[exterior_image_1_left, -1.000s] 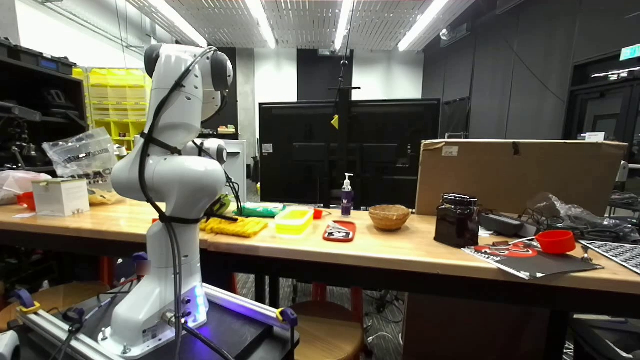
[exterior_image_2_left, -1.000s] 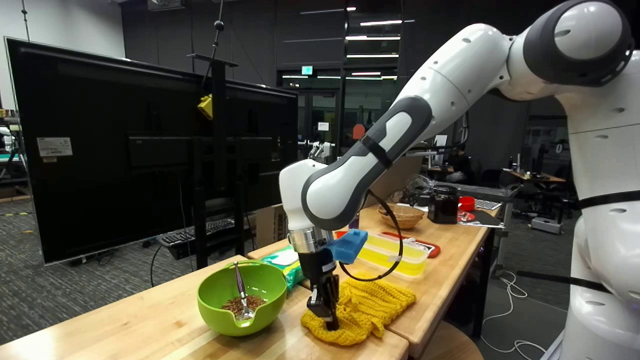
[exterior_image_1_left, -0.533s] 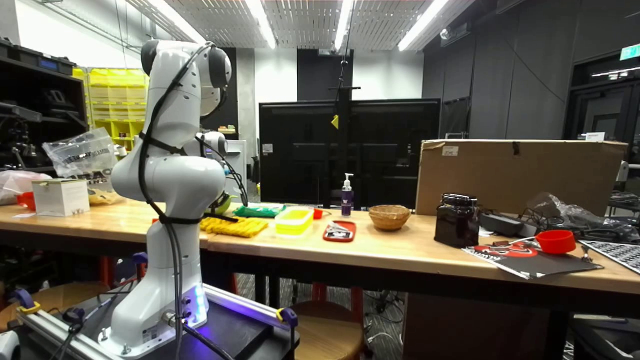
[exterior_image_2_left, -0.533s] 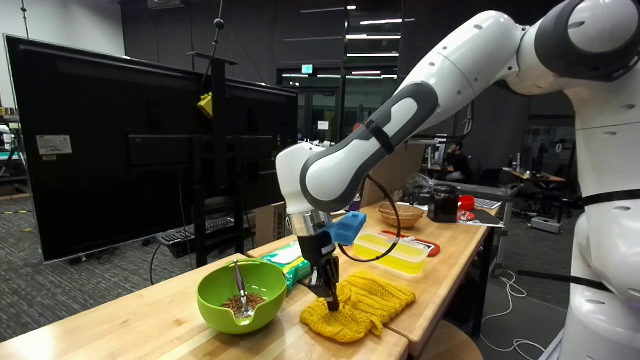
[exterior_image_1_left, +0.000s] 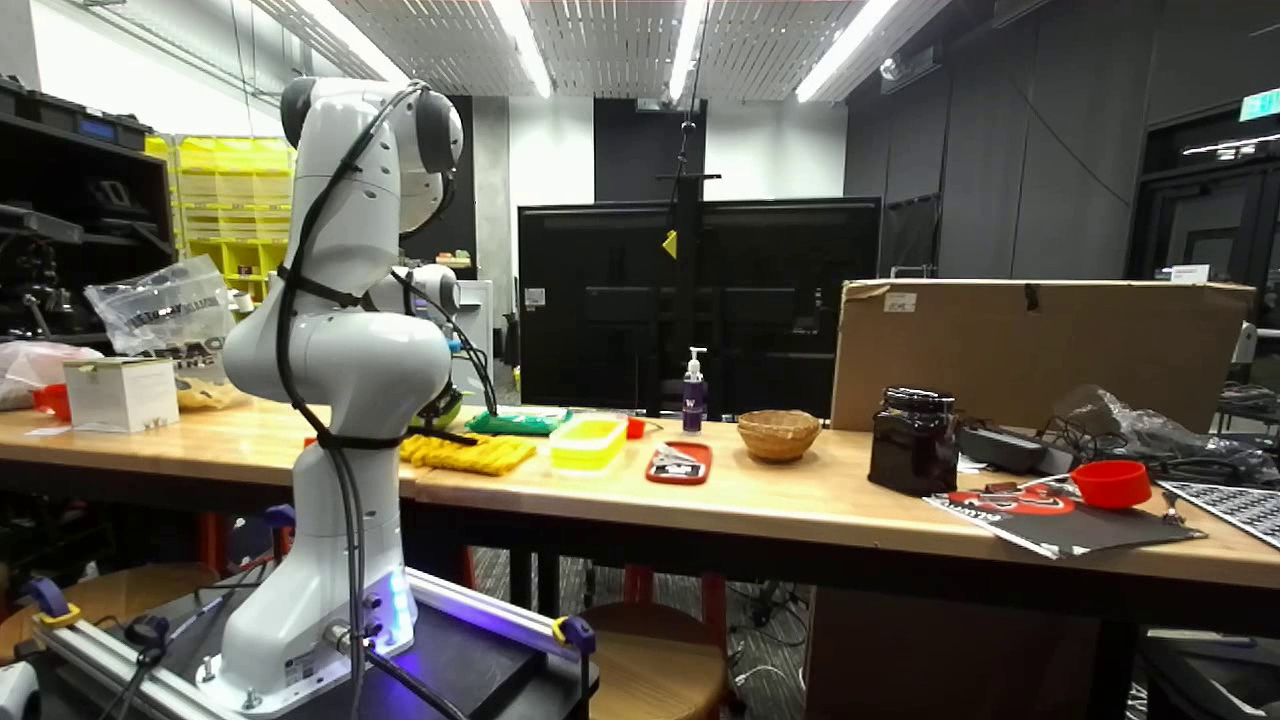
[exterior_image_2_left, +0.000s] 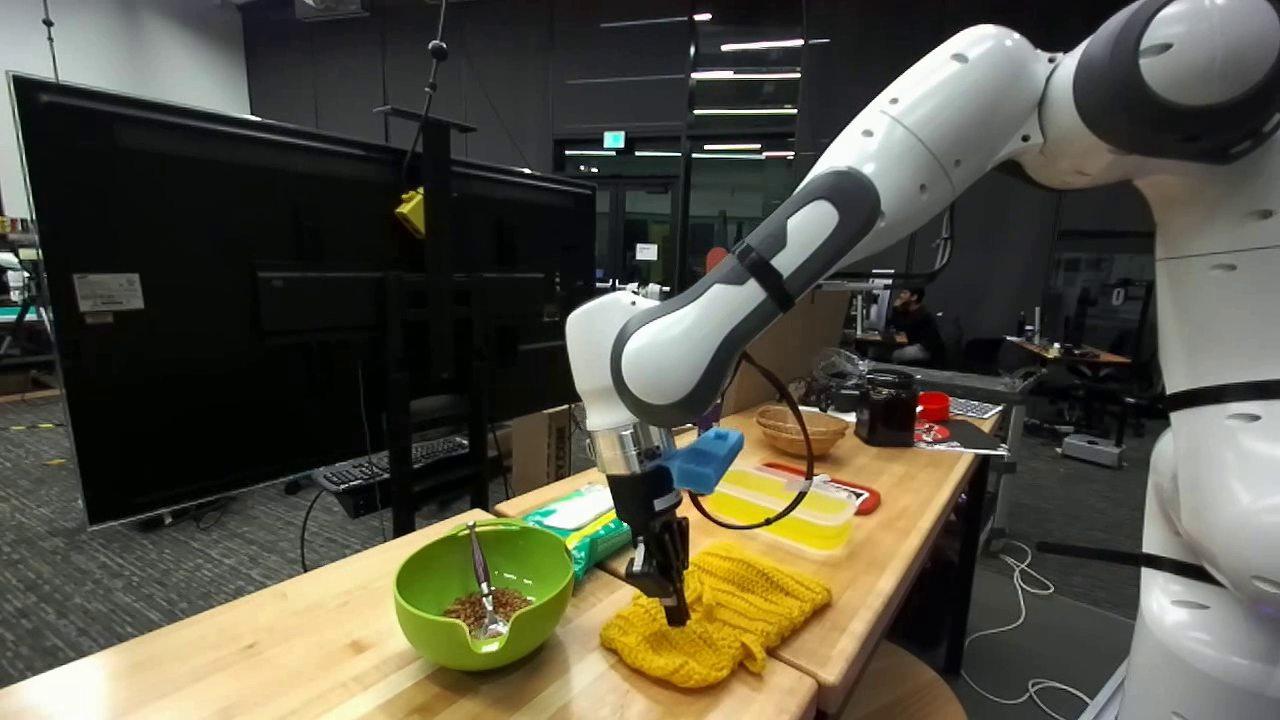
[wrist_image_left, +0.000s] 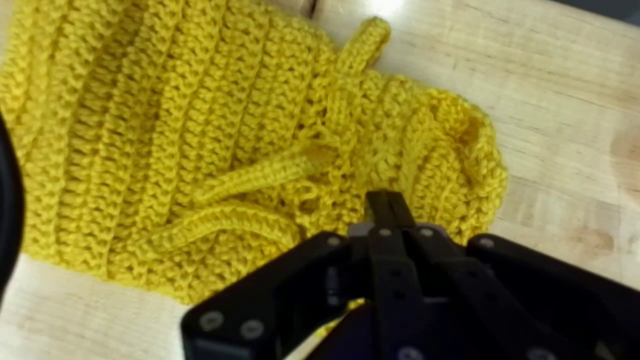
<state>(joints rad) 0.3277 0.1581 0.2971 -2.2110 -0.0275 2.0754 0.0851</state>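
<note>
Where the yellow knitted piece (wrist_image_left: 200, 140) lies: across the seam between two sections of a pale wooden table (exterior_image_2_left: 270, 630), ribbing flat on the wood, loose knitted strips over the top.
Around the knit: a green bowl (exterior_image_2_left: 450, 635) just beside it, with a spoon (exterior_image_2_left: 483, 570) leaning in brown bits (exterior_image_2_left: 515, 602); a green packet (exterior_image_2_left: 600, 540); a yellow container (exterior_image_2_left: 800, 520); a wicker basket (exterior_image_2_left: 803, 430) farther along.
Room: a large black panel (exterior_image_2_left: 200, 370) behind the table, grey carpet (exterior_image_2_left: 180, 560), a person (exterior_image_2_left: 913, 325) seated far back, bright ceiling lights (exterior_image_1_left: 522, 45).
Gripper (wrist_image_left: 386, 200): pointing down near the knit's narrower end, fingertips (wrist_image_left: 378, 207) pressed together.
Since a second ago: the gripper stands higher and slightly farther from the bowl; the knit's outline is nearly the same, and the bowl stays put.
Arm (exterior_image_1_left: 340, 360): in an exterior view it hides most of the bowl and gripper.
Fingertips and knit: whether they touch, I cannot tell.
Cable (wrist_image_left: 7, 200): black, cut off by the wrist view's left edge.
Background desk (exterior_image_2_left: 1075, 350): too dim for detail.
</note>
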